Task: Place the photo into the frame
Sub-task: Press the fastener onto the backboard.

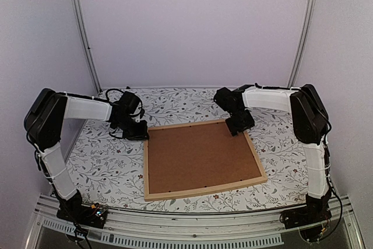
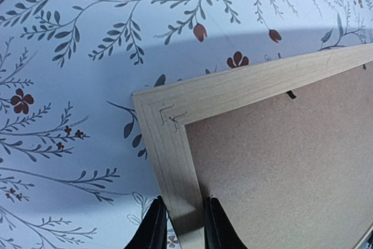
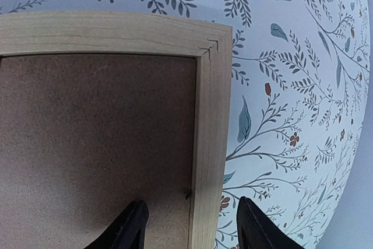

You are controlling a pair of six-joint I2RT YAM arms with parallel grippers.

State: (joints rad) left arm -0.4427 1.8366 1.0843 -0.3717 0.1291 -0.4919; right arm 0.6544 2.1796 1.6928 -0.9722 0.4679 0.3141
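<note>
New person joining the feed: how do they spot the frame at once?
Find the leaf-patterned table. Lying flat at its middle is the frame: thin pale-wood bars, unlike the plain brown backing board they enclose.

left gripper (image 2: 183, 203) fingers running off the bottom edge of its wrist view, frame (image 2: 233, 91) being cropped at that view's right edge, right gripper (image 3: 192, 202) fingers being cut off at bottom centre of its view, brown backing board (image 1: 201, 155) covering whatever is lying inside the frame
</note>
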